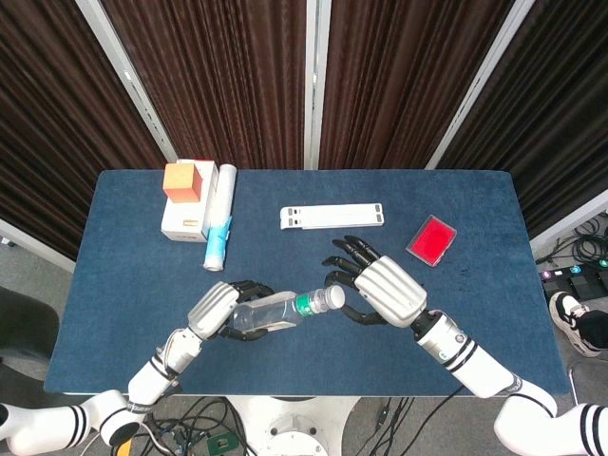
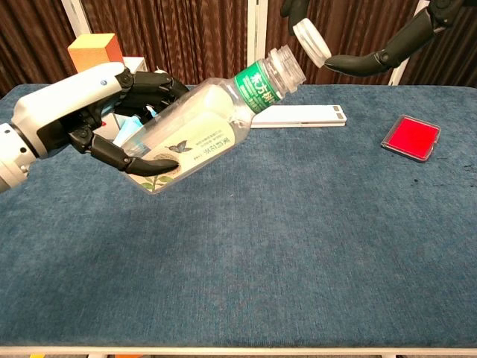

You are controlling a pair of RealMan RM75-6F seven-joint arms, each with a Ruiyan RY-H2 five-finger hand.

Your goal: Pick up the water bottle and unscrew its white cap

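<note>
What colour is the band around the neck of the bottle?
Green with white characters on the band; clearest in the chest view.

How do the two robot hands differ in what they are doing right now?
The left robot hand wraps around the body of the water bottle, holding it tilted above the table; the right robot hand pinches only the small white cap, which is off the bottle's neck. The left shows mostly its white back, while the right's dark fingers reach in from above. Both share the same white-and-black build.
</note>
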